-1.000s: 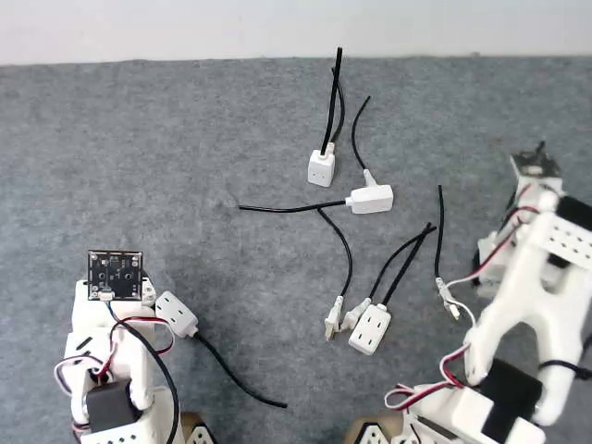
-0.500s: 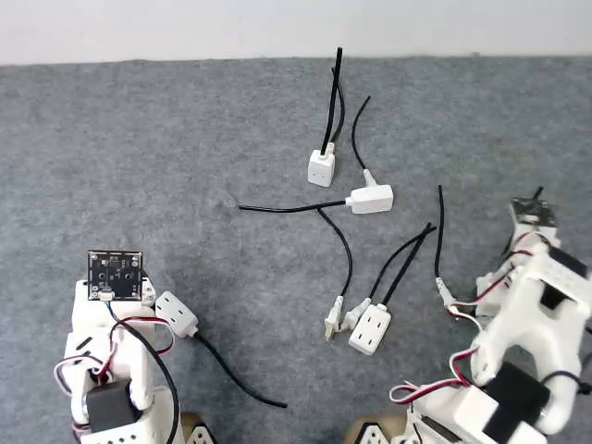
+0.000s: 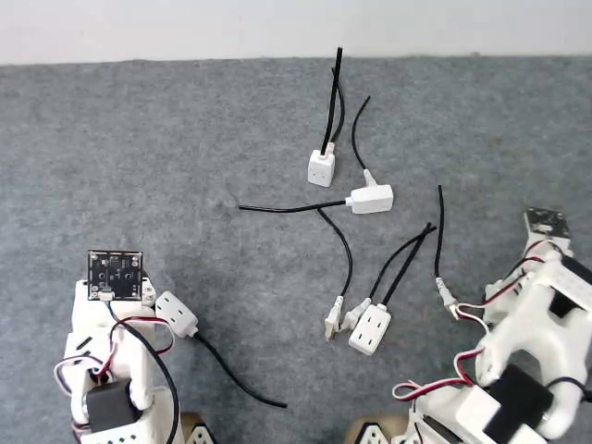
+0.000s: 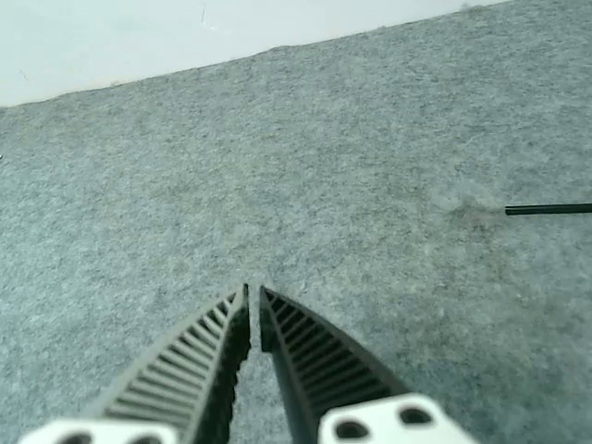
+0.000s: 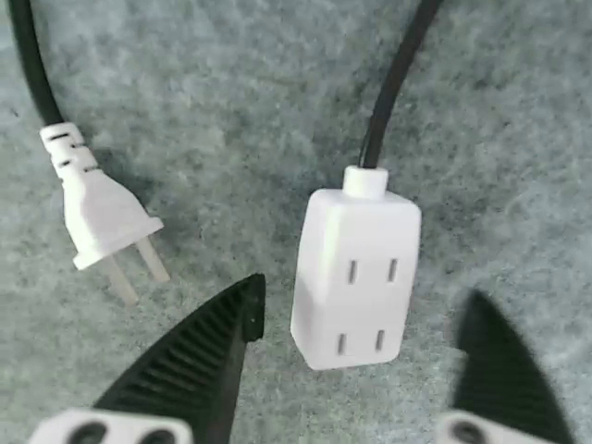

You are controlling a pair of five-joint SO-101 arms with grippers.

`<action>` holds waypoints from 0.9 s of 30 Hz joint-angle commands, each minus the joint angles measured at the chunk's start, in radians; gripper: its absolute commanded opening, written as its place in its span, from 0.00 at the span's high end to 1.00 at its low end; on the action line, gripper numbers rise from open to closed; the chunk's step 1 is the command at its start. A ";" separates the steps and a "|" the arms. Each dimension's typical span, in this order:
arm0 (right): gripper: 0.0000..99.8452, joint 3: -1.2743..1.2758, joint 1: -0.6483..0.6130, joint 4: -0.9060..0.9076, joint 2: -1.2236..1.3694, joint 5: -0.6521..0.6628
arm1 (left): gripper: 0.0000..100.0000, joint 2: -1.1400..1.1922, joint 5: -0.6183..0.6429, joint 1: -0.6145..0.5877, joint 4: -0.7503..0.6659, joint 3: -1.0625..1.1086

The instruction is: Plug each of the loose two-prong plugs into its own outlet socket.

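Observation:
My right gripper (image 5: pixel 363 298) is open and hangs just above a white two-outlet socket (image 5: pixel 356 277) that lies on the grey carpet between its fingers. Beside that socket lies a loose white two-prong plug (image 5: pixel 102 217) on a black cord. In the high view, my right arm (image 3: pixel 532 342) is at the front right, near a loose plug (image 3: pixel 448 298). Two more plugs (image 3: pixel 333 319) lie by a socket (image 3: pixel 369 330) at front centre. Further sockets sit at mid-table (image 3: pixel 371 199) and behind it (image 3: pixel 321 168). My left gripper (image 4: pixel 252 294) is shut on nothing over bare carpet.
Another white socket (image 3: pixel 176 314) with a black cord lies right beside my left arm (image 3: pixel 111 370). Black cords (image 3: pixel 338 102) trail toward the far edge, and one cord end (image 4: pixel 546 210) lies ahead of the left gripper. The carpet's left half holds nothing else.
My right arm has drawn back toward the table's front edge, its wrist dropping lower. The left arm and all plugs and other sockets have stayed put, but the socket under my right gripper was carried toward the front edge and set down.

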 commanded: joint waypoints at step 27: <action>0.73 -0.026 -0.453 0.007 0.176 -0.095 | 0.99 -0.002 0.008 0.003 -0.031 -0.004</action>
